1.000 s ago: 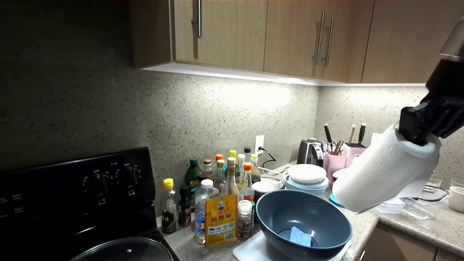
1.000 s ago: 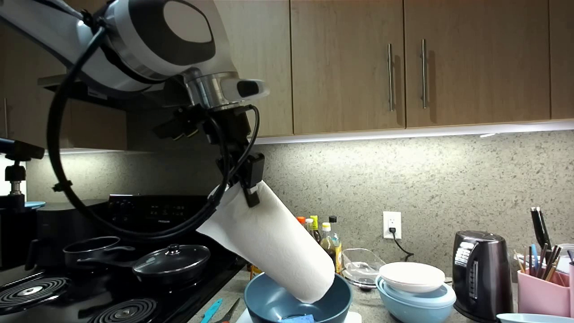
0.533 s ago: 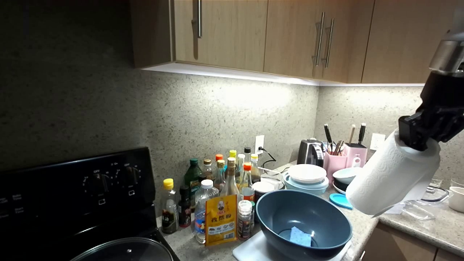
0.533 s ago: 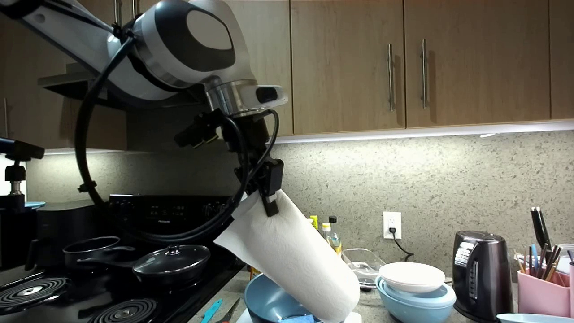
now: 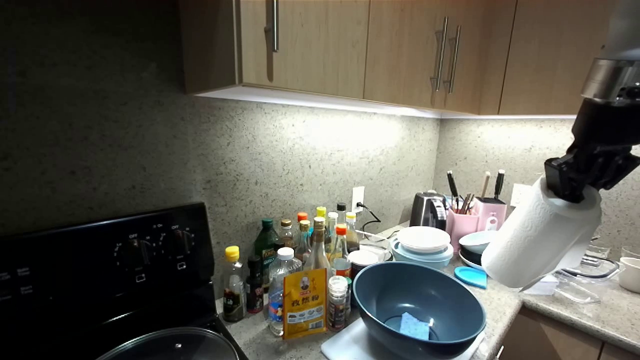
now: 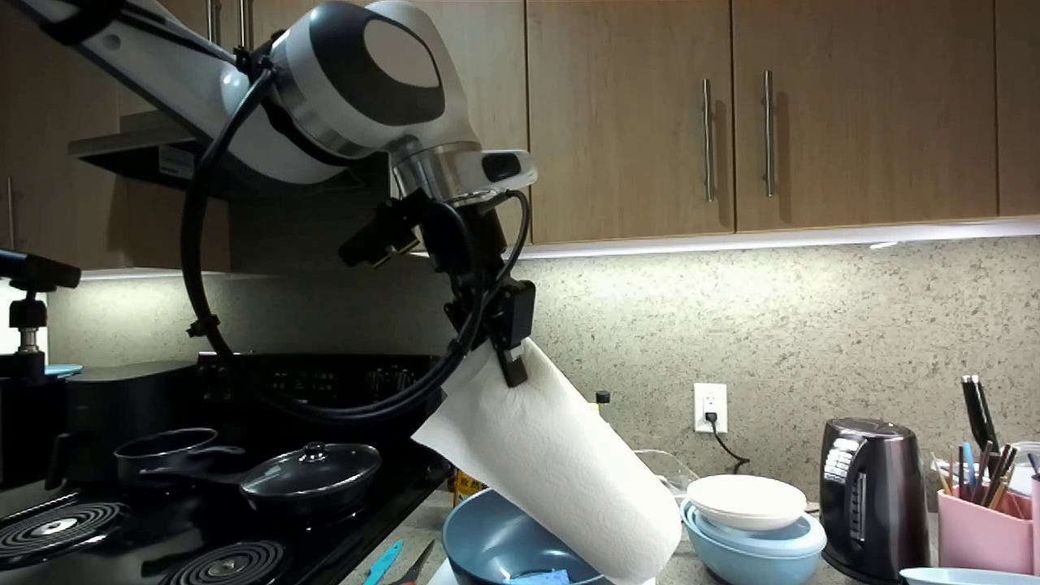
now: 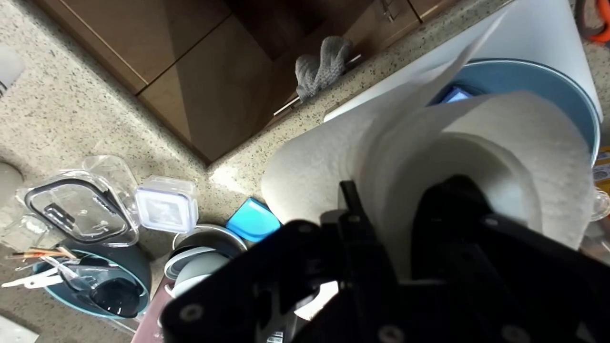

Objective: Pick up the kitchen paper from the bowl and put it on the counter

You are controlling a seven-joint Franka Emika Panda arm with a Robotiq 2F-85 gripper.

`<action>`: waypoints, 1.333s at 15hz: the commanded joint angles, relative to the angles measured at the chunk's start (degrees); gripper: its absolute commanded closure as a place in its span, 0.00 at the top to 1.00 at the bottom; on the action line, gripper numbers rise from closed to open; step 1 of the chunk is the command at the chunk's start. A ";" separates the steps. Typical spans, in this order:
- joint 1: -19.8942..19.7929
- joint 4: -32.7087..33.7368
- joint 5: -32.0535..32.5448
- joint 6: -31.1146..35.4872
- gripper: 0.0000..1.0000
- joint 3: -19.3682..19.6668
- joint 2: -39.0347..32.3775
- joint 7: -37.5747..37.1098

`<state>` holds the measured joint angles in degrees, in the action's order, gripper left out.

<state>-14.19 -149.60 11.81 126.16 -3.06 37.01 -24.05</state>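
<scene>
One roll of kitchen paper is held tilted in the air, its lower end seen apart from the bowl in an exterior view. The face of that end is hidden, and how high it is held above the counter cannot be judged with confidence. White dimpled paper is wound round a hollow core, and a loose sheet is seen hanging at the side. The wall of the roll is clamped by the pincer: one finger is lodged inside the core, the other is pressed to the outside, and the two are drawn close with layered paper between them.

Part of the bowl is covered by the roll in an exterior view and in the wrist view. It is deep, round and dark blue-grey, with a glossy inside where a blue sponge is seen lying. A flat white board is mostly hidden beneath it.

The counter is speckled beige-grey. Bottles are crowded on it, partly hidden by one another and by a yellow packet. White dishes are stacked on pale-blue bowls, near a shiny dark kettle. The black stove is cut off at the edge of view, as is a round glass lid.
</scene>
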 commanded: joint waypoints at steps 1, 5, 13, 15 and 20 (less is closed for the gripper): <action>-0.24 0.68 1.02 0.94 0.03 -0.30 -1.46 -0.07; 0.19 0.33 0.12 0.07 0.13 0.11 -0.77 0.01; 0.19 0.33 0.11 0.07 0.13 0.13 -0.77 0.01; 0.19 0.33 0.11 0.07 0.03 0.13 -0.77 0.01; 1.06 1.14 -2.91 2.37 0.03 3.89 -1.99 2.84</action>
<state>-13.97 -149.33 11.42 126.63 -1.75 36.19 -24.03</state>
